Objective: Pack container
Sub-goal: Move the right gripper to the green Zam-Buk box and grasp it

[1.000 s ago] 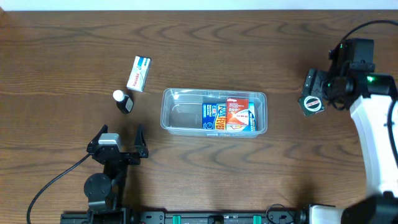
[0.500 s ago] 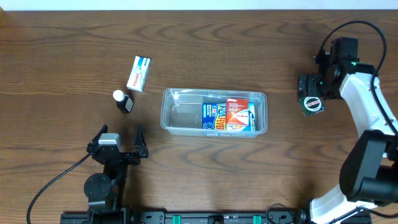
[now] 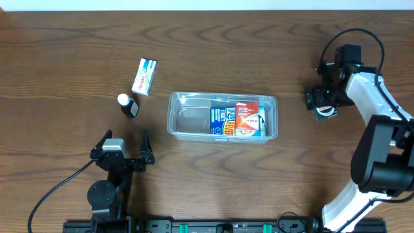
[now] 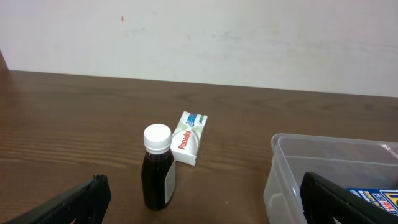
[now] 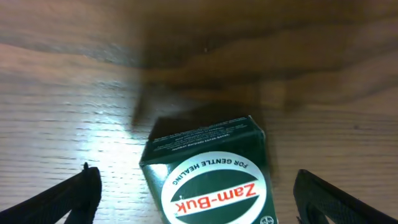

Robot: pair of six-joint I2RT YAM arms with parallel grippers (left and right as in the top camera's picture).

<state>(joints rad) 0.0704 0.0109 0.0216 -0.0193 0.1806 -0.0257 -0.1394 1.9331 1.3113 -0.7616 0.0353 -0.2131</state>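
Two grippers, one container, one bottle and four small boxes are in view on the wooden table point(image 3: 58, 45). Nearest the robot base, the left gripper point(image 3: 124, 144) sits to the near left of the container point(image 3: 191, 98), its fingers point(image 4: 78, 202) spread fully apart and grasping nothing. The container, a clear shallow tub, lies at the centre of the table with its long side running left to right. It holds two boxes, one blue box point(image 3: 220, 122) and one red box point(image 3: 250, 116), the red one on top of the blue one in its right half; the left half shows only bare plastic. One dark bottle point(image 3: 129, 107) with a white cap stands upright just left of the container, apart from it. One white Panadol box point(image 3: 144, 76) lies flat slightly right of and beyond the bottle. To the right of the container, well apart, one green Zam-Buk box point(image 5: 205, 149) rests on the table. The right gripper point(image 5: 197, 183) hangs over this box, fingers released, one on each side without touching it.
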